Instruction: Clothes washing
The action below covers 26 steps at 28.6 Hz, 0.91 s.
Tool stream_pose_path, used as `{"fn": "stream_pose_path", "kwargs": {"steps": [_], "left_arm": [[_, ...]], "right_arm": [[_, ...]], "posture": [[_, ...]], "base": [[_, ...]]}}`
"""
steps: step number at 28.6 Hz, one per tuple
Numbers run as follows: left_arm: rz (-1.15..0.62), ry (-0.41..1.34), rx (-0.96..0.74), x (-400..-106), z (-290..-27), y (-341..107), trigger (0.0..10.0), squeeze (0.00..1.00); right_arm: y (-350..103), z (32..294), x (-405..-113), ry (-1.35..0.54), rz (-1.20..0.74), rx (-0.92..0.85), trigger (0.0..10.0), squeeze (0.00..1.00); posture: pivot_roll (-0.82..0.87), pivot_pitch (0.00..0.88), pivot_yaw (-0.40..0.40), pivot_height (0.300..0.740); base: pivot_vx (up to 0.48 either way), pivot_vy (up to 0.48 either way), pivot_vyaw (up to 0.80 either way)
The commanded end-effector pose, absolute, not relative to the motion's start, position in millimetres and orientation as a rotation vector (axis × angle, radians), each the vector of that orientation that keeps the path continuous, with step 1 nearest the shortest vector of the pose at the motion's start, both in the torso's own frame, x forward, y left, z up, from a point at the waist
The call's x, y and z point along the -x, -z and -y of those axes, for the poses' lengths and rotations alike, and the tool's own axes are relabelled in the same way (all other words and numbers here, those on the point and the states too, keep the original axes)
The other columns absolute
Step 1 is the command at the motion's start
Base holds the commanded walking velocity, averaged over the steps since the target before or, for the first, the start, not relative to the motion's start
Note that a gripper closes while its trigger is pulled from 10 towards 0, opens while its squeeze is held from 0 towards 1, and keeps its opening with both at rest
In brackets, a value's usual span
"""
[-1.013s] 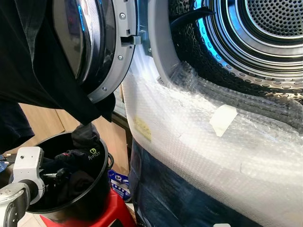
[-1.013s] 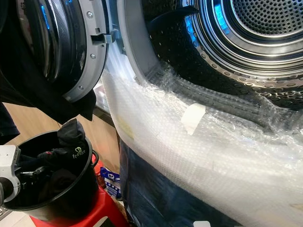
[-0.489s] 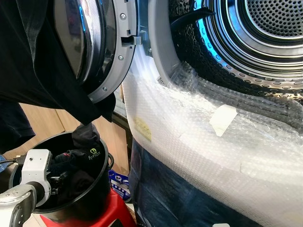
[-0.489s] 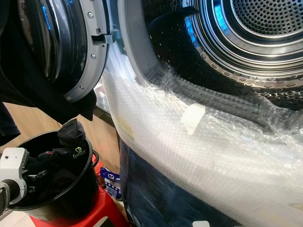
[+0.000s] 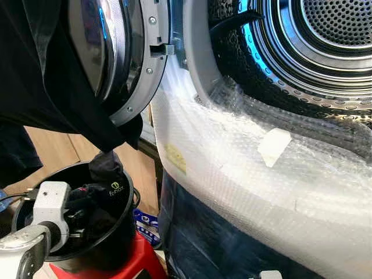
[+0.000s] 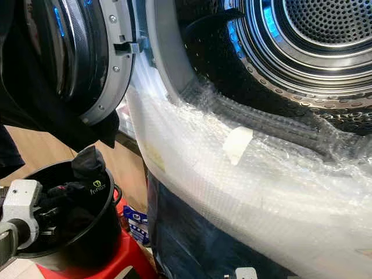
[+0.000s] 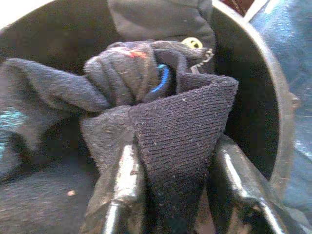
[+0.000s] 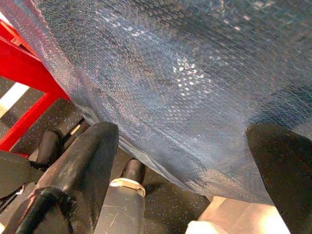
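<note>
A black bucket (image 5: 119,241) at the lower left holds dark clothes (image 5: 99,197), one with a small yellow-green logo. My left gripper (image 7: 173,195) is down inside the bucket, open, with a fold of dark knit cloth (image 7: 183,126) between its two fingers (image 7: 122,180). From the head, its white wrist block (image 5: 49,200) sits over the bucket's near rim. The washer's open drum (image 5: 331,40) is at the upper right. My right gripper (image 8: 180,165) hangs open, low beside the washer's wrapped front.
The round washer door (image 5: 131,58) stands open to the left, with a black garment (image 5: 46,87) draped over it. Bubble wrap (image 5: 244,174) covers the washer's front below the opening. The bucket rests on a red stool (image 5: 139,261). Wooden floor lies behind.
My left wrist has shifted a little to the right and further over the clothes in the bucket. The washer and its door stand as before.
</note>
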State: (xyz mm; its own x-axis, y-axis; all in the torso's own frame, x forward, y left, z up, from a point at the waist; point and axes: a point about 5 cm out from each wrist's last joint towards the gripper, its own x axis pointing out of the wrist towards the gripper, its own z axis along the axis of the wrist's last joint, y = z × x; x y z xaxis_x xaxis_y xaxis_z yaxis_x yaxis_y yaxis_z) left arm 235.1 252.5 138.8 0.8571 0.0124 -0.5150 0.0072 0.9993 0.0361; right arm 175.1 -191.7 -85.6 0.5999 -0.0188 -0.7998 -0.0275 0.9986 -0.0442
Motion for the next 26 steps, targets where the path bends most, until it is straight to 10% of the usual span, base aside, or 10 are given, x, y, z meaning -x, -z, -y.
{"fn": "stream_pose_path", "kwargs": {"steps": [1,16,26], "left_arm": [[-0.498,0.024,-0.055,-239,-246,-149,0.0,0.00],[-0.346,0.375,-0.114,-250,-199,-191,0.0,0.00],[-0.353,0.900,-0.139,-255,-112,-182,0.0,0.00]], "right_arm": [[85,189,-178,-0.004,-0.917,0.039,10.0,0.00],[87,192,-172,0.001,-0.932,0.046,10.0,0.00],[82,188,-183,-0.005,-0.899,0.034,10.0,0.00]], "posture": [[0.25,0.028,-0.001,0.740],[0.24,0.000,0.007,0.740],[0.20,0.000,0.018,0.740]], "base": [[0.000,0.000,0.00],[0.000,0.000,0.00],[0.000,0.000,0.00]]}}
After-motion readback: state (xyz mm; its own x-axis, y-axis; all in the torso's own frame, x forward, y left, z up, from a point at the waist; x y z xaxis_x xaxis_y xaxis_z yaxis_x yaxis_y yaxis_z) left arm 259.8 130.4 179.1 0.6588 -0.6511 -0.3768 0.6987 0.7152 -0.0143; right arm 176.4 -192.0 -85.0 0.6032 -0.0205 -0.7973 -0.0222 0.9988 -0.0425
